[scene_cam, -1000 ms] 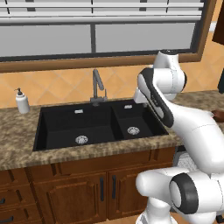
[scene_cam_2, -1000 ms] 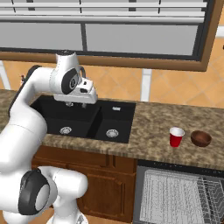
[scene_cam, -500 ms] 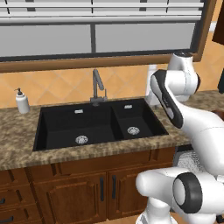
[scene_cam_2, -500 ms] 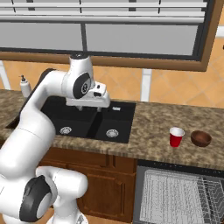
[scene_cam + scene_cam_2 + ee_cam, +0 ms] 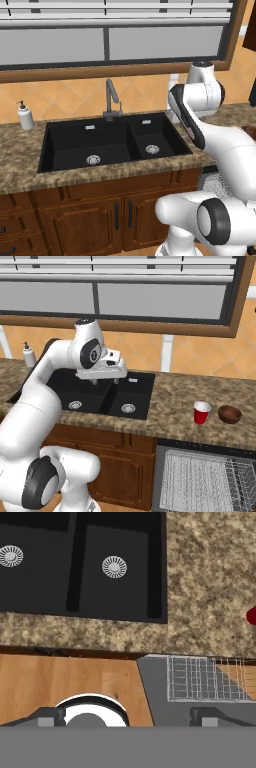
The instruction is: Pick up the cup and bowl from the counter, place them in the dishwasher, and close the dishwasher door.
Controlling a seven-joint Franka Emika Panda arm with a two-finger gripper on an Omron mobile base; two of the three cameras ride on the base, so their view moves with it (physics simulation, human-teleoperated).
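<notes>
Swung rightward since before, the claw (image 5: 105, 380) hangs spread above the sink (image 5: 100, 393); cup (image 5: 201, 412) upright near the table's (image 5: 175, 401) front edge, bowl (image 5: 230, 414) beside.

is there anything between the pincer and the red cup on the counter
Nothing visible blocks the way. The open pincer hangs above the black sink, and the red cup stands farther along on bare granite counter. The brown bowl sits beyond the cup, on its far side from the pincer.

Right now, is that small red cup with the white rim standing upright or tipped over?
Upright. The small red cup stands on the speckled granite counter, white rim facing up, beside the brown bowl.
</notes>
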